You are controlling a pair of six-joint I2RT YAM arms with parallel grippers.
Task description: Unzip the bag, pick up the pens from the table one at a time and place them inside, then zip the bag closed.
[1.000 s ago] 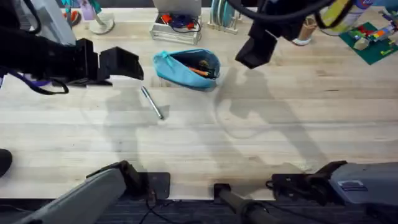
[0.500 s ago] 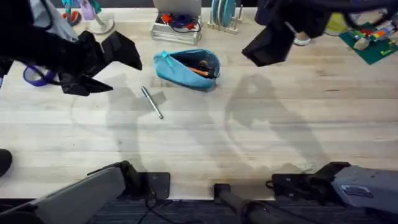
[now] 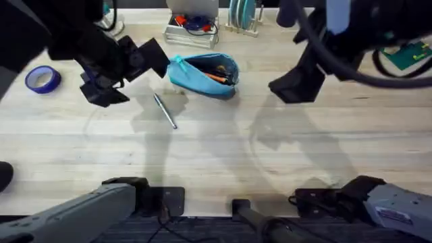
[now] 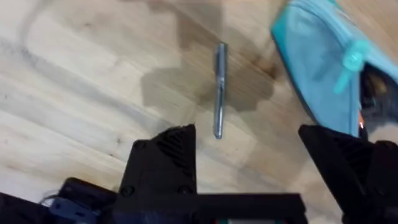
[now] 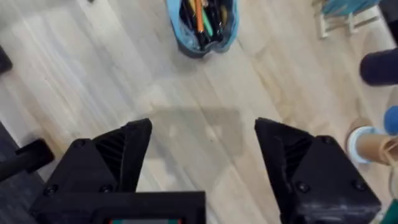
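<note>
One pen (image 3: 165, 111) lay loose on the table (image 3: 216, 162), a slim silver one just in front of the bag (image 3: 202, 73) and a little toward the left arm's side, its long axis running diagonally away from the bag's near left corner. The left claw (image 3: 128, 74) hung above the table just to the left of that pen and beside the bag's left end, fingers spread and holding nothing. In the left wrist view the pen (image 4: 219, 90) sat just beyond the gap between the fingers, lying roughly across the line that joined them, so the claw (image 4: 267, 149) looked set to straddle it with little turning. The right claw (image 3: 297, 84) hovered well apart from the pen, to the right of the bag, also spread wide and empty. The left arm was plainly the nearer one, so the pick seemed to be its job.

The bag lay unzipped, its mouth gaping. Inside, the right wrist view showed an orange pen (image 5: 199, 18) along with other dark and green items too indistinct to name.
</note>
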